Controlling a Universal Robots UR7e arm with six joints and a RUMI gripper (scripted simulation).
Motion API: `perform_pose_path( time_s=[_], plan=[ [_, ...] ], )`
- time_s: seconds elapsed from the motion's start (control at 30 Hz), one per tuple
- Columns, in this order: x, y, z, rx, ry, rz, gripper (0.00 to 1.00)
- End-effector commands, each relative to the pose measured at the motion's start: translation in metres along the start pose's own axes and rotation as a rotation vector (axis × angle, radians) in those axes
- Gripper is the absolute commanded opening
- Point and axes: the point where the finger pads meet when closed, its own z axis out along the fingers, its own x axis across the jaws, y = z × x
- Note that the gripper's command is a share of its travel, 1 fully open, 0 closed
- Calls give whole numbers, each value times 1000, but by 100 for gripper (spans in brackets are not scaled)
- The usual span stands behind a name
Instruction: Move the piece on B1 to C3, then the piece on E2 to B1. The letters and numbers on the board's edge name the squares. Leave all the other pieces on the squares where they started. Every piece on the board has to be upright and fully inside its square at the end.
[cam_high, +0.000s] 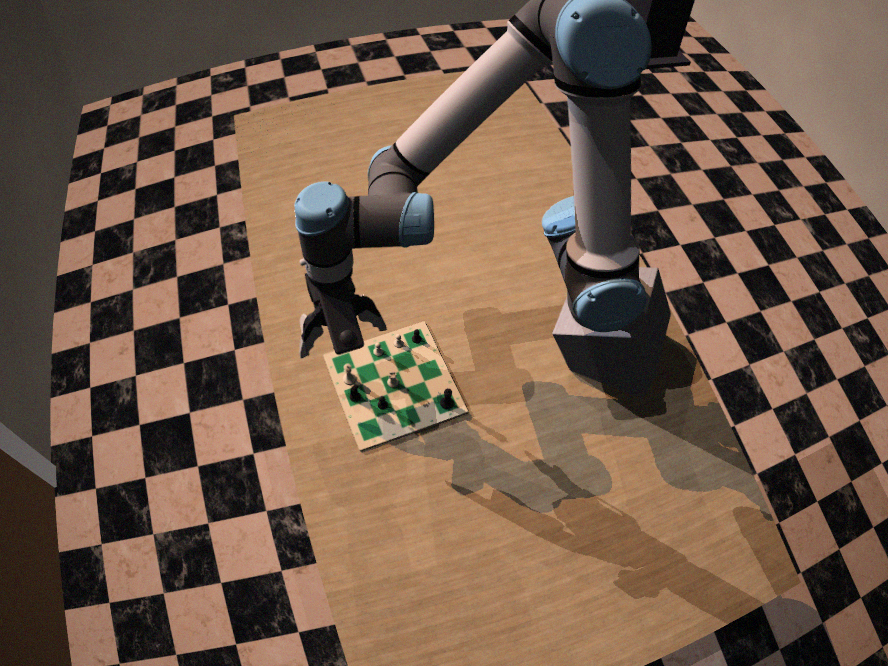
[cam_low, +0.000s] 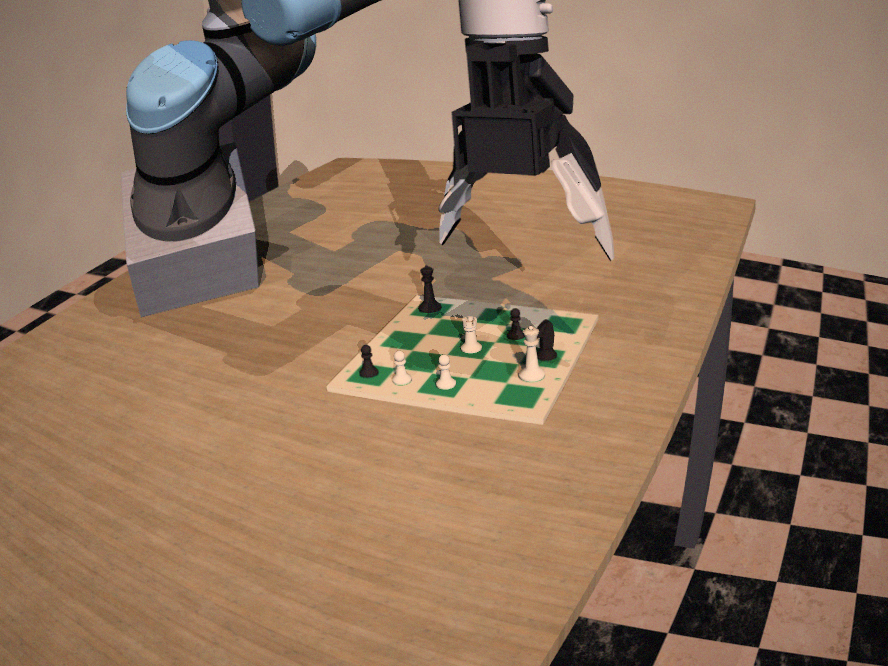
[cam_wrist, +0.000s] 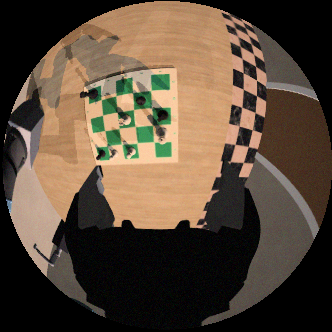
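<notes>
Gripper (cam_low: 525, 230) is hanging high above the chessboard (cam_low: 401, 392), jaws spread fully and holding nothing. 8 pieces are standing upright on the board.

Green-and-cream chessboard (cam_low: 502, 412) flat on the table, edge letters too small to read. Upright on it: white rook (cam_low: 470, 334) near the centre, and black pawn (cam_low: 515, 324) close by black knight (cam_low: 546, 340) and white queen (cam_low: 531, 354).
</notes>
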Motion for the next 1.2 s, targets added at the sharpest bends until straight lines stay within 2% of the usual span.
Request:
perform_pose_path(
  time_s=[0.0,0.57,1.03,1.17],
  plan=[
    [0,0,-1,0,1,0,100],
    [0,0,-6,0,1,0,100],
    [0,0,-56,0,1,0,100],
    [0,0,-61,0,1,0,100]
  ],
)
